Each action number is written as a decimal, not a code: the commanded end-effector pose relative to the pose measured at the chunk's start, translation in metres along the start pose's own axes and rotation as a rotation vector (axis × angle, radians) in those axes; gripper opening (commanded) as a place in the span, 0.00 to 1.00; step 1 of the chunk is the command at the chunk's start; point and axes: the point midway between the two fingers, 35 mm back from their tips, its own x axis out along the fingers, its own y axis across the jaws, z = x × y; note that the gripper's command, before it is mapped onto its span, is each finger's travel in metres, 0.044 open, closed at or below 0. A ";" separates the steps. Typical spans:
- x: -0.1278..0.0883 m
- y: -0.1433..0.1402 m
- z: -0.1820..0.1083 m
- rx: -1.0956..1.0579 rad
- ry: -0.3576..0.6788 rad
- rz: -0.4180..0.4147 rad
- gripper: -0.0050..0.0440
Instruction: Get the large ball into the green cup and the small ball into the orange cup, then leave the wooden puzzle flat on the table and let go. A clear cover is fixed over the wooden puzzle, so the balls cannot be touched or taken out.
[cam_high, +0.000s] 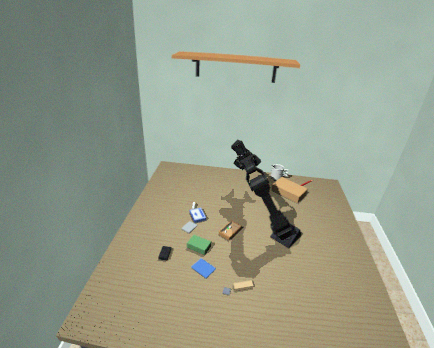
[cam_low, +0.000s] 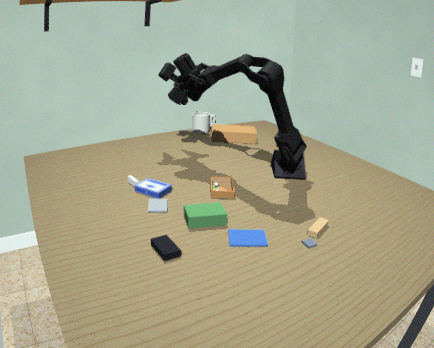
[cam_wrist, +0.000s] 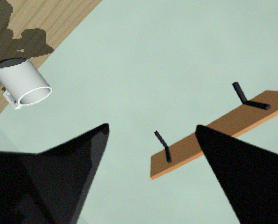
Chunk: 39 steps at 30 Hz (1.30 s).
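While my arm is raised high above table (cam_low: 350, 280), my gripper (cam_low: 172, 82) points at wall, fingers spread wide, pinching nothing. Wooden puzzle (cam_low: 222, 187) lies flat on table, well below gripper, near arm base (cam_low: 300, 175), beside green block (cam_low: 205, 215). White mug (cam_wrist: 25, 82) at table's far edge.

Cups and balls inside wooden puzzle (cam_low: 222, 187) too small to distinguish; shelf (cam_low: 100, 1) cropped at top edge.
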 end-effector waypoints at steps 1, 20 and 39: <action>0.000 0.000 0.000 0.000 0.000 0.000 0.92; 0.000 0.000 0.000 0.000 0.000 0.000 0.77; -0.203 0.036 0.178 -0.082 -0.793 0.374 1.00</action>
